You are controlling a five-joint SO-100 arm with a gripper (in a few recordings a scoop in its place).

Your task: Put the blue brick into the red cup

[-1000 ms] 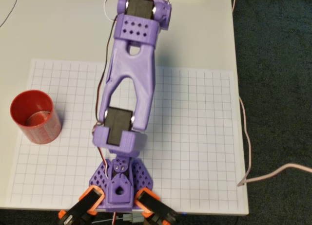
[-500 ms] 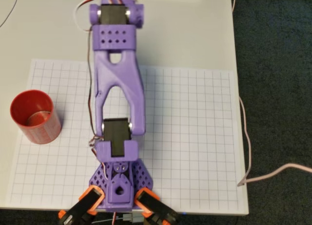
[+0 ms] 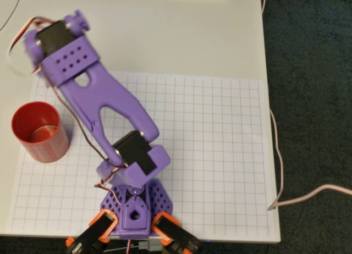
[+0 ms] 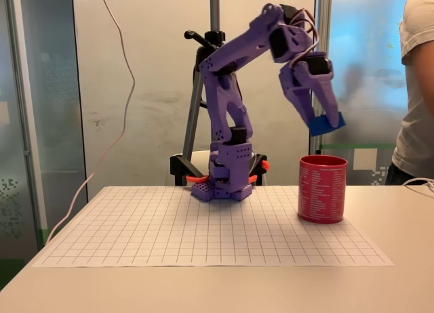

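Gripper (image 4: pixel 324 118) clamped on the blue brick (image 4: pixel 326 123) — up in the air just above the red cup (image 4: pixel 322 189) (fixed view); overhead, the purple arm (image 3: pixel 104 103) hides the brick — person (image 4: pixel 419 82) beside the table.

Grid sheet (image 3: pixel 220 155) lay on a pale table (image 3: pixel 192 34).
A cable (image 3: pixel 286 193) trailed off the table's right edge in the overhead view; a person (image 4: pixel 417 89) stood at right and a tripod (image 4: pixel 203 76) behind the arm in the fixed view.

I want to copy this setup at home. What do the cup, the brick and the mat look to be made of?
The red cup looks like plastic, printed with rows of small white text. The blue brick, held above it, looks like smooth moulded plastic. The grid mat looks like flat matte printed paper.
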